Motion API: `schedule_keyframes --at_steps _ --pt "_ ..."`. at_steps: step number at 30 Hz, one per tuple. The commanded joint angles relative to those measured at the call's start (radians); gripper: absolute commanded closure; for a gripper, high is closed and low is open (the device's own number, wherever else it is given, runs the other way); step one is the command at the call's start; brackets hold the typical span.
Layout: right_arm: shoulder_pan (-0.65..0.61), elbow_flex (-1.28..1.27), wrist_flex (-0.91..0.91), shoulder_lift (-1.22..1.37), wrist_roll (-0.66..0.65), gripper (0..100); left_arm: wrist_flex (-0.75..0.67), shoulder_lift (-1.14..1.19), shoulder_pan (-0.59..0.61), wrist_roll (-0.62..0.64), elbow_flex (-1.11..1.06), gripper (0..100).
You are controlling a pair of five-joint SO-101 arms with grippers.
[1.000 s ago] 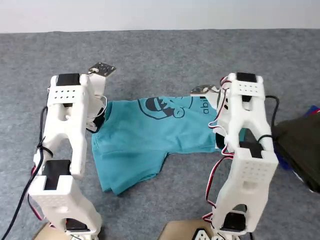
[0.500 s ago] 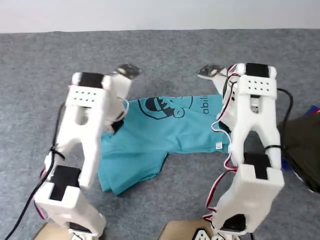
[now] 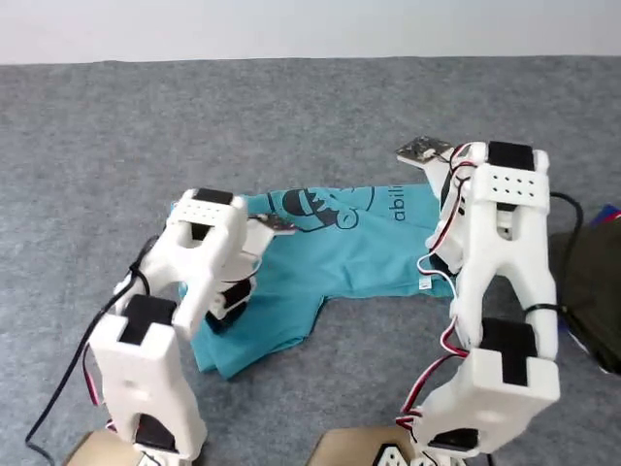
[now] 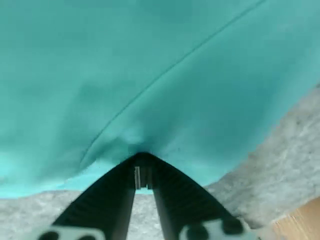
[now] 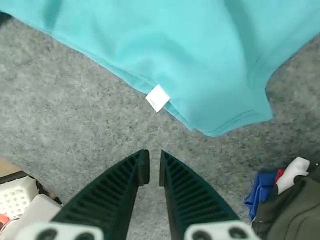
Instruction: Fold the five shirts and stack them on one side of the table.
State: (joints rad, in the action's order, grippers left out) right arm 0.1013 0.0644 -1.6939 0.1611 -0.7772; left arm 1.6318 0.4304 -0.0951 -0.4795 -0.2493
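grey carpeted table (image 3: 310,97) under the teal shirt (image 3: 330,252), shirt lying part-folded between the arms, dark clothes heap (image 3: 592,282) apart from the shirt's right side, left gripper (image 4: 143,162) clenched on shirt fabric, right gripper (image 5: 154,165) just off the shirt's hem, barely parted, empty

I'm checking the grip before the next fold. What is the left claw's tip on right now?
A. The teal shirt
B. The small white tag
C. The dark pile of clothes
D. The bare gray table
A: in the left wrist view, the left claw is closed to a point with the teal shirt puckered right at its tip.
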Motion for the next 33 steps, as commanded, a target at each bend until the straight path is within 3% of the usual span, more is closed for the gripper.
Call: schedule_keyframes --at_steps 1,18,33 --pt "0.002 0.006 0.008 -0.07 0.009 95.3 -0.008 0.037 0.058 -0.046 0.002 99" --pt "-0.001 0.009 0.01 -0.065 0.006 95.2 0.049 -0.04 0.114 -0.112 0.005 99" --pt "-0.056 0.009 0.157 0.081 0.037 95.2 0.074 -0.046 0.115 -0.083 0.004 99"
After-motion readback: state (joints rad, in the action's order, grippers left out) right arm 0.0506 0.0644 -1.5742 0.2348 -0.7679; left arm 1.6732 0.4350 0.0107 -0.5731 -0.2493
